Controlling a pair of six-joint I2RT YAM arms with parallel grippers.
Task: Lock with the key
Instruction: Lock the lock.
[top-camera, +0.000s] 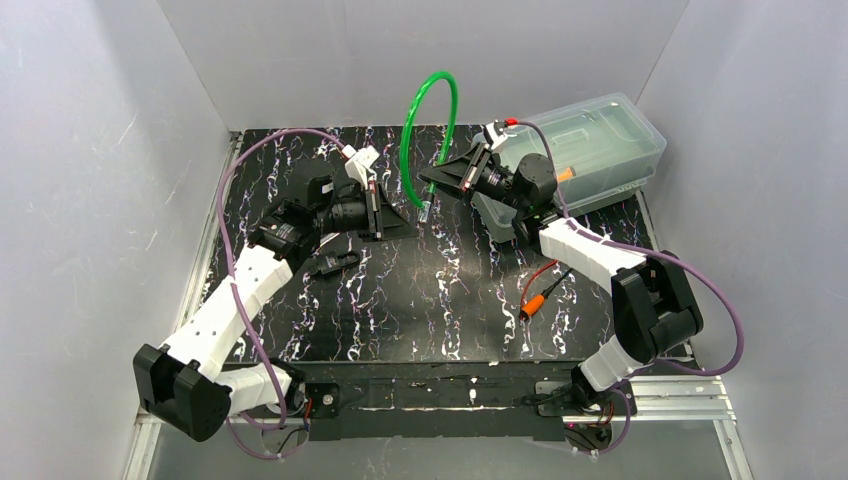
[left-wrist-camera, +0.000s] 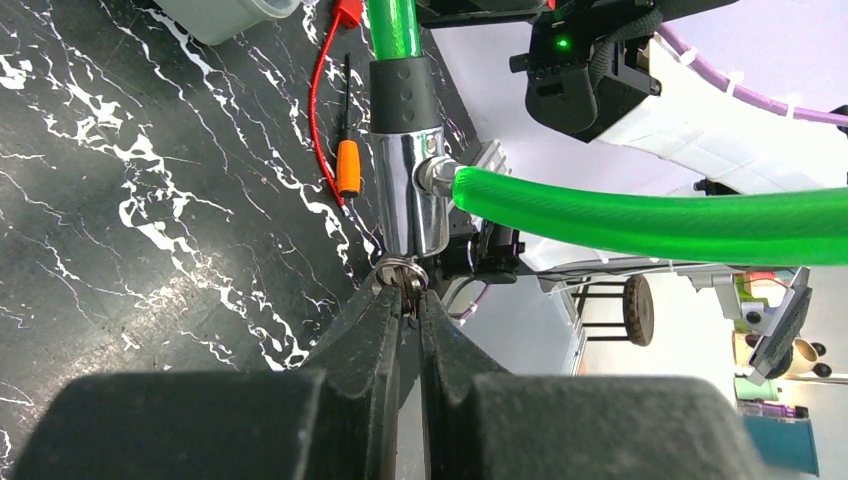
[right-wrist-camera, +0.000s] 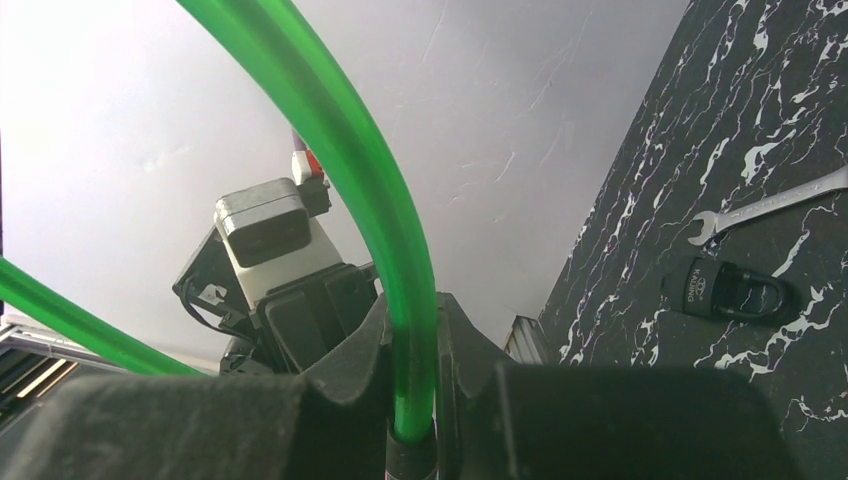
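green cable lock (top-camera: 432, 105): translucent green hose, looped upright over rear-mid table, off surface; lock head (left-wrist-camera: 405, 190): chrome cyl w/ black ribbed collar, cable end plugged into its side; key (left-wrist-camera: 402, 274) + split ring at cyl's end face

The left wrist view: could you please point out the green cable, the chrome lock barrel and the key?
green cable (left-wrist-camera: 650, 222): left wrist view, middle of its horizontal run.
chrome lock barrel (left-wrist-camera: 405, 190): left wrist view, its shiny side.
key (left-wrist-camera: 401, 272): left wrist view, metal head at the barrel's end.
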